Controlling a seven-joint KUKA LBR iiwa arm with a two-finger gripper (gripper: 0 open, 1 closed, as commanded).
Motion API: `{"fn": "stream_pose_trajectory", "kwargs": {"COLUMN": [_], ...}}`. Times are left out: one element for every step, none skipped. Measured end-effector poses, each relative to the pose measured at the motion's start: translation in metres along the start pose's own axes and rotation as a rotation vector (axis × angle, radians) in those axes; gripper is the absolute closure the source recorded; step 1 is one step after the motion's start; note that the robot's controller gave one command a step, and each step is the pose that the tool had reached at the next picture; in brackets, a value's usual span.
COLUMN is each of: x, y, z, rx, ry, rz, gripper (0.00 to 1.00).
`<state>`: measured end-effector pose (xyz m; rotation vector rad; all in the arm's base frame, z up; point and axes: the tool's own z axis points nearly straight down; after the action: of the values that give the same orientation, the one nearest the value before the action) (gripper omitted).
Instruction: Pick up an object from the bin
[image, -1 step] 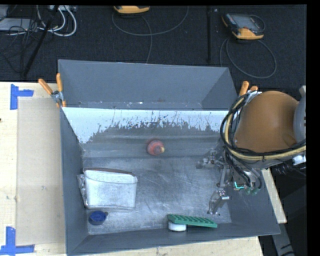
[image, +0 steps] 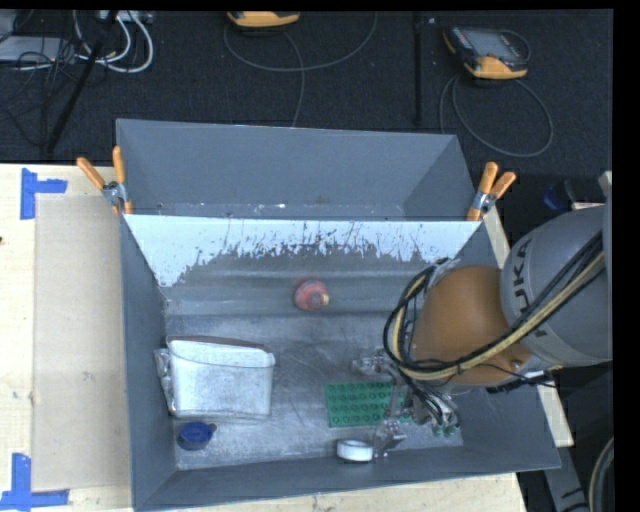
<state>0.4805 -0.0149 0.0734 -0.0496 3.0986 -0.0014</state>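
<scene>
The gripper (image: 405, 418) hangs low in the bin's (image: 300, 170) near right beside a green studded plate (image: 358, 403), its spread or pinch impossible to tell, and seemingly nothing is lifted yet.

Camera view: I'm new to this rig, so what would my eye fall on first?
The arm with its orange cover looms over the right side of the bin, its gripper low beside a green studded plate near the front. A white box sits at the left, and a red ball lies alone toward the back.
</scene>
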Motion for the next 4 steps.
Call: {"fn": "stream_pose_trajectory", "kwargs": {"x": [0.004, -0.007, 0.004, 0.001], "y": [0.043, 0.018, -0.007, -0.007], "z": [-0.029, -0.029, 0.0, -0.001], "rx": [-0.005, 0.004, 0.003, 0.005], "ry": [0.026, 0.043, 0.022, 0.032], "rz": [-0.16, 0.216, 0.397, 0.395], "gripper": [0.0, 0.0, 0.0, 0.0]}}
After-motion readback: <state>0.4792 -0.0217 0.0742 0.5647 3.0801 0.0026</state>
